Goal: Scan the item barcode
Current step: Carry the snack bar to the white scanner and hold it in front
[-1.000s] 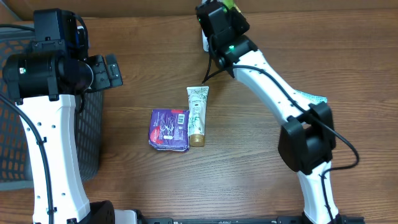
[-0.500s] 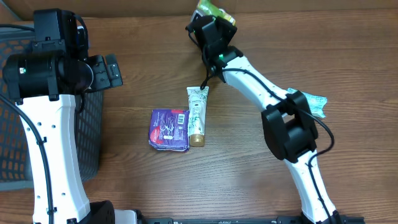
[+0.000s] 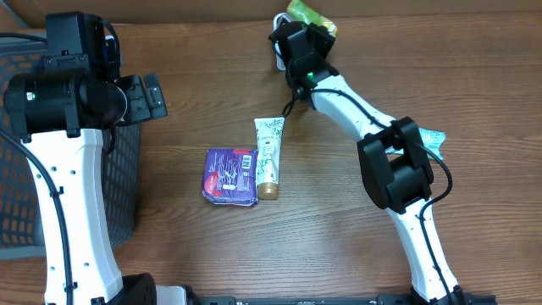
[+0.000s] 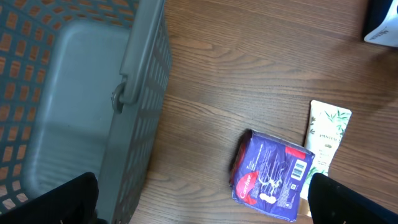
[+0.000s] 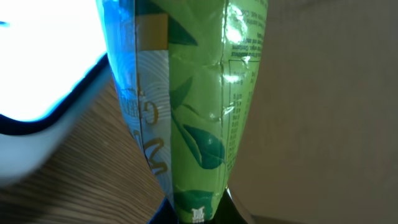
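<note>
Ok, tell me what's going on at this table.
The right gripper has its jaws shut on a green packet, holding it at the far edge of the table beside a white object. The left gripper hangs with jaws wide open and empty next to the basket. A purple pack and a tube lie side by side mid-table, untouched.

tabletop [image 3: 339, 237]: wood grain, low sheen; green pouch [image 5: 205, 112]: glossy crinkled plastic film; basket [image 4: 143, 56]: grey matt plastic mesh; purple pack [image 3: 229, 175]: shiny wrap.
</note>
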You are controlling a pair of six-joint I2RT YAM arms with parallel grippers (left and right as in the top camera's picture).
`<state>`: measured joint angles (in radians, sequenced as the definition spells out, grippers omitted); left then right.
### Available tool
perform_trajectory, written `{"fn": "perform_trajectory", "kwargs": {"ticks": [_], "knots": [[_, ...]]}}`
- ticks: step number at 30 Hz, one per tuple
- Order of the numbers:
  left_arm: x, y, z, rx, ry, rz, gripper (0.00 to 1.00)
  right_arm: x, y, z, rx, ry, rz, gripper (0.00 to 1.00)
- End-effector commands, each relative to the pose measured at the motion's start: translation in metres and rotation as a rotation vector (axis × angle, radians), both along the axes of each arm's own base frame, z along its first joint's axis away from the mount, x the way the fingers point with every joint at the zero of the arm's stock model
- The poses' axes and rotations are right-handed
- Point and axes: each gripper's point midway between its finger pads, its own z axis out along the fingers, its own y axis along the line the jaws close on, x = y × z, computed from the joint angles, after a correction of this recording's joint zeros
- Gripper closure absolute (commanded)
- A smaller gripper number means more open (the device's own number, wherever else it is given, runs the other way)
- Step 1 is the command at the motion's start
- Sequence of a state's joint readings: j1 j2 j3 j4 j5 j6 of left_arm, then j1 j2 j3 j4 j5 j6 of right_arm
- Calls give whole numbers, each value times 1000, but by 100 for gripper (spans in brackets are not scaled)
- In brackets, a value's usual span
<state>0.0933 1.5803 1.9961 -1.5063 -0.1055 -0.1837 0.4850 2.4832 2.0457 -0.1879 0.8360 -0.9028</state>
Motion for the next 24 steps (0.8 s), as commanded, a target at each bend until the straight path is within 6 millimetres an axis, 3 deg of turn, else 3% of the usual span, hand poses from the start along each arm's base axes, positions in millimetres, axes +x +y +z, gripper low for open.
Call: {"fn": "perform_trajectory", "kwargs": {"ticks": [1,4,9,12,15,19,24], "knots": [[1,-2,8,-7,-26,-3,1,2,-6,28,9,-67,-48,96],[1,-2,8,-7,-26,-3,0,-3,0,23,-8,-37,-35,96],[1,-2,8,-7,-26,-3,0,-15,21,31,-18,-22,4,96],[1,-2,8,-7,-26,-3,1,-21,21,48,-12,-22,5,96],[1,-2,8,-7,-26,-3,1,-28,19,81,68,-64,-4,96],[1,-2,8,-7,-26,-3,0,-57,30,117,211,15,99,96],[1,-2,8,-7,-26,-3,1,-118,42,157,525,168,196,96]]}}
